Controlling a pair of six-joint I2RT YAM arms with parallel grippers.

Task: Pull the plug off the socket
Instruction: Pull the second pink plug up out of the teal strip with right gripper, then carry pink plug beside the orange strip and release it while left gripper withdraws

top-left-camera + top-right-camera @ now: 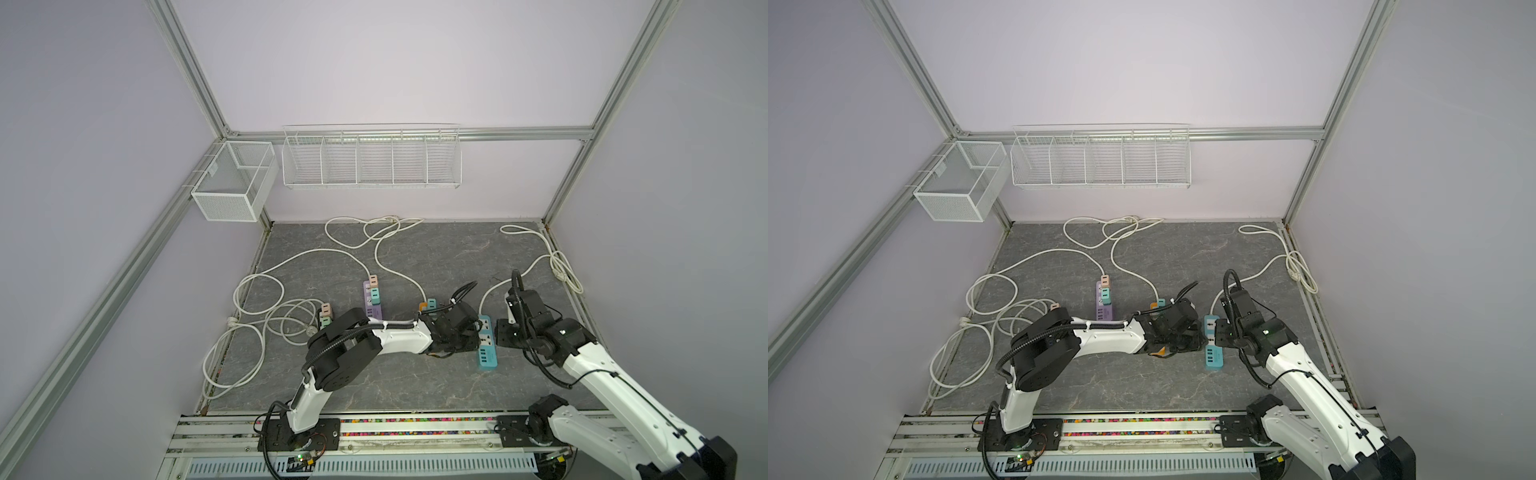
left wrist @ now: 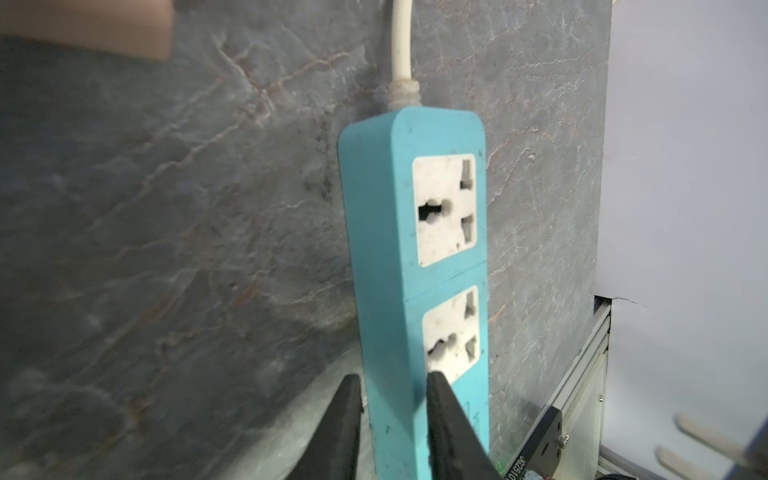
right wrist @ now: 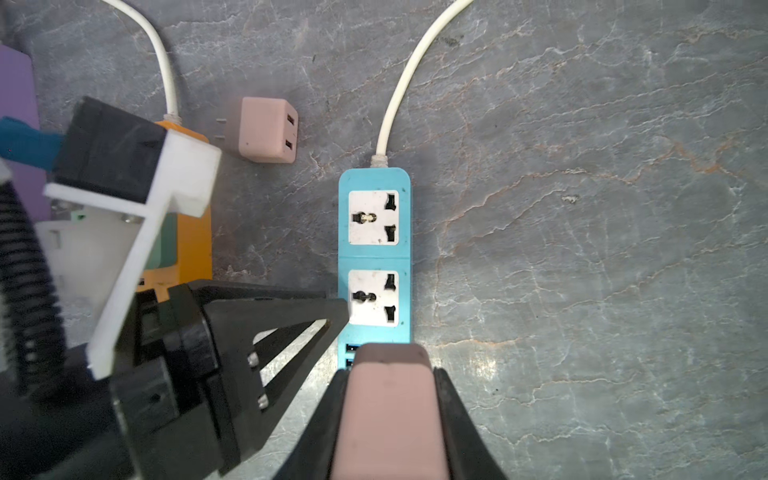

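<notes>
The blue power strip (image 3: 376, 257) lies flat on the grey slab, and both of its white sockets (image 3: 373, 217) are empty. My right gripper (image 3: 390, 370) is shut on a pink plug (image 3: 390, 415), held over the strip's USB end, apart from both sockets; its prongs are hidden. My left gripper (image 2: 392, 376) reaches in from the side and straddles the strip's (image 2: 382, 249) near edge. One of its fingers lies on the top face beside the lower socket, the other against the side wall. In both top views the two wrists meet over the strip (image 1: 487, 353) (image 1: 1212, 357).
A loose pink adapter (image 3: 266, 131) lies left of the strip's cable end. An orange strip (image 3: 193, 232) sits under my left wrist, and a purple strip (image 1: 372, 301) with plugs stands farther left. White cables (image 1: 266, 316) loop over the slab. Wire baskets (image 1: 372, 158) hang on the back wall.
</notes>
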